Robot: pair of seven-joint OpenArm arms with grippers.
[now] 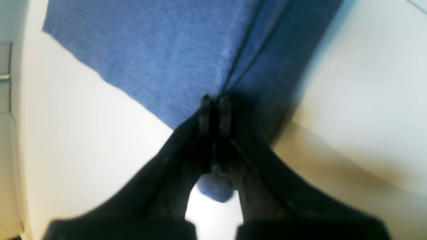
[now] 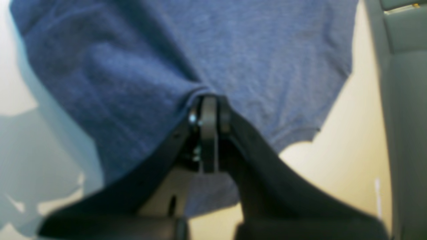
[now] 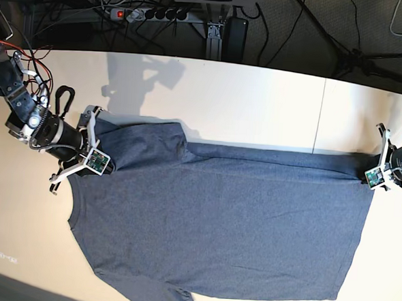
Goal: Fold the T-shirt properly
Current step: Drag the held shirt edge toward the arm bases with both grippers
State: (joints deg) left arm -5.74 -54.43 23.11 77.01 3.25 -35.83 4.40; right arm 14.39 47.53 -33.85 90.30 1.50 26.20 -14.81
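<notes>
With my left claw [image 1: 215, 115] pinching the shirt's [image 3: 217, 220] hem at three o'clock and my right claw [image 2: 209, 113] its shoulder at nine, I should carry both evenly toward six, keeping the fold taut across the table [image 3: 258, 106].

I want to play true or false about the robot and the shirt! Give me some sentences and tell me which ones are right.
1. Both grippers are pinching the T-shirt. True: the left gripper and the right gripper are each shut on blue cloth.
2. The T-shirt is rolled into a ball. False: it lies spread out on the table.
3. The two arms hold opposite ends of the T-shirt. True: in the base view one grips near each side.
4. The T-shirt is red. False: it is blue-grey.
5. Big white letters show on top of the T-shirt. False: the side facing up looks plain.
</notes>
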